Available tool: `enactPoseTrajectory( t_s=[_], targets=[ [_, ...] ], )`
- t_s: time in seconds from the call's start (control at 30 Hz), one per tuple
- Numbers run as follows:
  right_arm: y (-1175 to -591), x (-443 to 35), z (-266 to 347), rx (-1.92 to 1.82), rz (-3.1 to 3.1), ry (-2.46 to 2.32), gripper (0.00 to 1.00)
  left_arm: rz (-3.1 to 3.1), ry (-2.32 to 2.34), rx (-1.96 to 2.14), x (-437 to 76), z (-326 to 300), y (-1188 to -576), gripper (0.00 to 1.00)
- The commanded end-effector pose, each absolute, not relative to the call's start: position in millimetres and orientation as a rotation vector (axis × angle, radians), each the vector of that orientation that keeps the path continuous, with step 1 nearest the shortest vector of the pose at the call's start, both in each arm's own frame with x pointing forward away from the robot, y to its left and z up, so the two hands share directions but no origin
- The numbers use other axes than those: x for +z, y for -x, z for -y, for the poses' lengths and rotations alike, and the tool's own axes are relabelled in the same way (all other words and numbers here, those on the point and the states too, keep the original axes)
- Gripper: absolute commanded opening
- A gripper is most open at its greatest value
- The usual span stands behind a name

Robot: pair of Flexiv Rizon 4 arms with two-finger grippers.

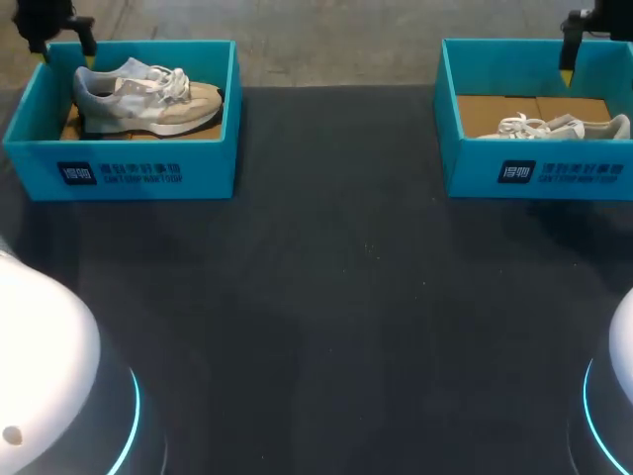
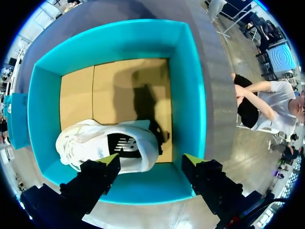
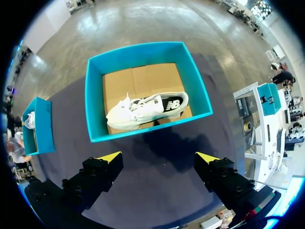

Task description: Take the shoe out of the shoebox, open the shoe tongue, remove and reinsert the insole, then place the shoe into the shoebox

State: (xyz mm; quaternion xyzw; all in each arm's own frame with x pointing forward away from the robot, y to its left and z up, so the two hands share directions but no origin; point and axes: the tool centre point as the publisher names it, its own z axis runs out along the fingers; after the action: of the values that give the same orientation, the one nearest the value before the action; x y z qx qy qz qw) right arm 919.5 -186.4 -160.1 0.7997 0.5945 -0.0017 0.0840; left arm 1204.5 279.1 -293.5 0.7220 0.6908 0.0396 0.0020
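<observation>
Left gripper (image 2: 152,160), fingers spread, hovers over teal cardboard shoebox (image 2: 193,95); right gripper (image 3: 159,156) likewise spread, well apart. We advise straddling grey-white laced sneaker (image 2: 95,143) inside shoebox at midfoot, clearing walls.

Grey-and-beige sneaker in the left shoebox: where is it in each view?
Head view: grey-and-beige sneaker, far left, inside the teal cardboard shoebox.
Left wrist view: same box, sneaker beside the wall nearest the left fingers.
Right wrist view: a white sliver in the farther teal box.
Shared landmark: that teal shoebox's rim.
</observation>
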Motion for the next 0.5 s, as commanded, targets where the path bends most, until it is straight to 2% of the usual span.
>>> enactPoseTrajectory(
  t_s=[0.03,0.23,0.3,0.5],
  targets=[
    [-920.5,-160.3,186.2,-0.008,-1.774,-2.387,1.00,-2.172,-2.280,0.111,-304.8,-276.9,-1217.3,0.83],
    [-920.5,-160.3,186.2,-0.008,-1.774,-2.387,1.00,-2.175,-2.286,0.099,-315.1,-279.1,-1222.5,0.77],
    [-920.5,-160.3,186.2,-0.008,-1.774,-2.387,1.00,-2.176,-2.291,0.098,-318.4,-280.2,-1223.1,0.71],
    [-920.5,-160.3,186.2,-0.008,-1.774,-2.387,1.00,-2.182,-2.302,0.089,-330.7,-283.6,-1222.9,0.66]
  ],
)
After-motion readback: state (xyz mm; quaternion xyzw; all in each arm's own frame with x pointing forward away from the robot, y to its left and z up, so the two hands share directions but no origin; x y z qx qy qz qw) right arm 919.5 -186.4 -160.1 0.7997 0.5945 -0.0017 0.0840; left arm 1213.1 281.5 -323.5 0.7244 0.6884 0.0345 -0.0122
